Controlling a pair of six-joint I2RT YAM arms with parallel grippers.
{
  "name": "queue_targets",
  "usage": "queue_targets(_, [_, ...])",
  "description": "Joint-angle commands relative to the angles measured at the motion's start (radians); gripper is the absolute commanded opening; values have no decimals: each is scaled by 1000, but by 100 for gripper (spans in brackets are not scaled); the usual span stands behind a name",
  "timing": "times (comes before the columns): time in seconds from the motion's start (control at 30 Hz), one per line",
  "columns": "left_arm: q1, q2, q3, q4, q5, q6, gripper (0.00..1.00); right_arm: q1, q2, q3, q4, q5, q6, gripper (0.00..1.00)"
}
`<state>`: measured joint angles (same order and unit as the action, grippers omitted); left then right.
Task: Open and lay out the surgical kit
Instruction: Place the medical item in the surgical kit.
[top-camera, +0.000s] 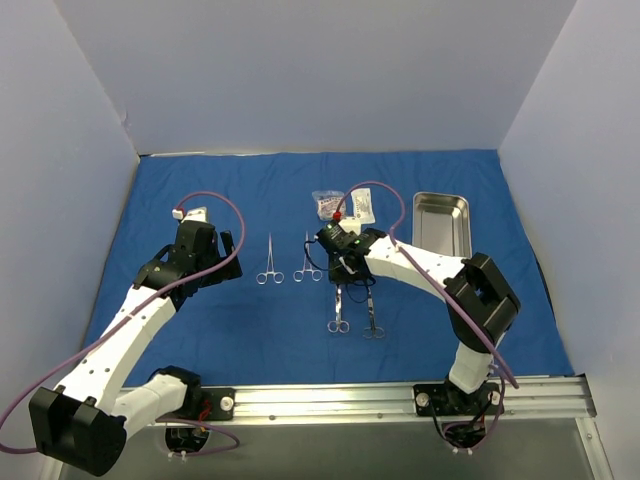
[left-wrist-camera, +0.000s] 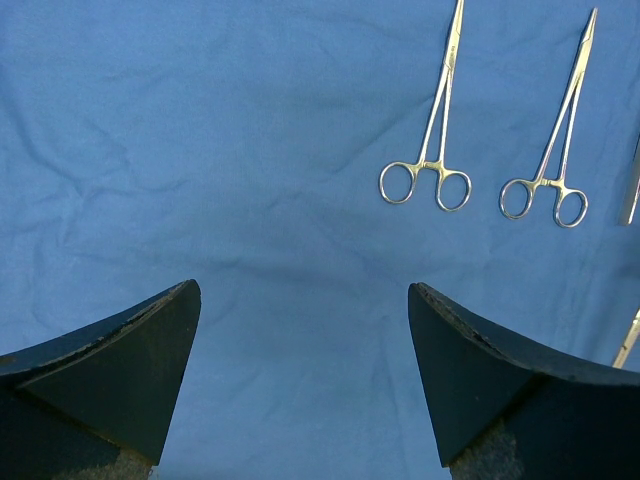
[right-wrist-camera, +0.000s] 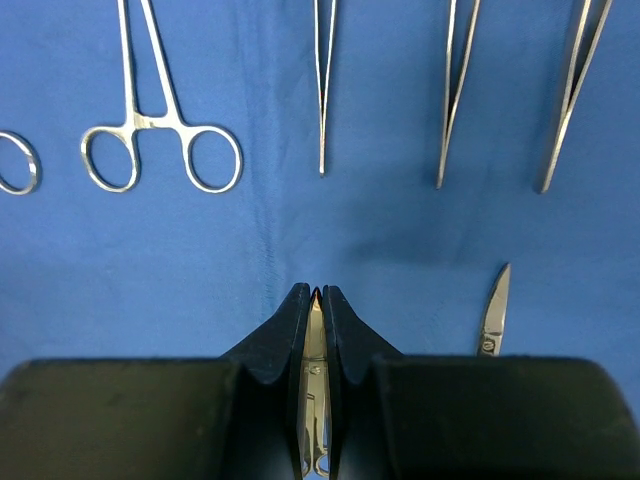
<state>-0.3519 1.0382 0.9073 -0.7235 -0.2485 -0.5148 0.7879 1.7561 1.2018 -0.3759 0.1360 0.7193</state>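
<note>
Blue cloth wrap (top-camera: 200, 180) lies spread flat, with the steel tray (top-camera: 441, 222) on its far right part. My right claw (right-wrist-camera: 315, 295), left of the tray, is pinched tight on a slim steel instrument (right-wrist-camera: 314, 400). My left claw (left-wrist-camera: 300, 300), well left of the tray, gapes wide and holds nothing. Ring-handled forceps (top-camera: 269, 262) lie between my claws, and clear packets (top-camera: 345, 205) lie near the tray's left side.
</note>
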Motion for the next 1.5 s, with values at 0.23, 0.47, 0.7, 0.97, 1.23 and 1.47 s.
queue_targets(0.23, [5, 2, 27, 39, -11, 12, 94, 24, 54, -1, -49, 68, -1, 0])
queue_targets(0.47, [5, 0, 24, 39, -14, 12, 94, 25, 77, -16, -47, 70, 5, 0])
queue_targets(0.7, [5, 3, 24, 41, -12, 9, 94, 33, 103, -7, -63, 73, 5, 0])
queue_targets(0.97, [5, 5, 22, 39, -11, 4, 94, 34, 102, -10, -61, 63, 17, 6])
queue_targets(1.23, [5, 3, 27, 36, -9, 1, 94, 36, 72, -1, -66, 62, 23, 27])
queue_targets(1.47, [5, -4, 70, 9, -17, 2, 94, 19, -9, 85, -84, 99, -12, 41])
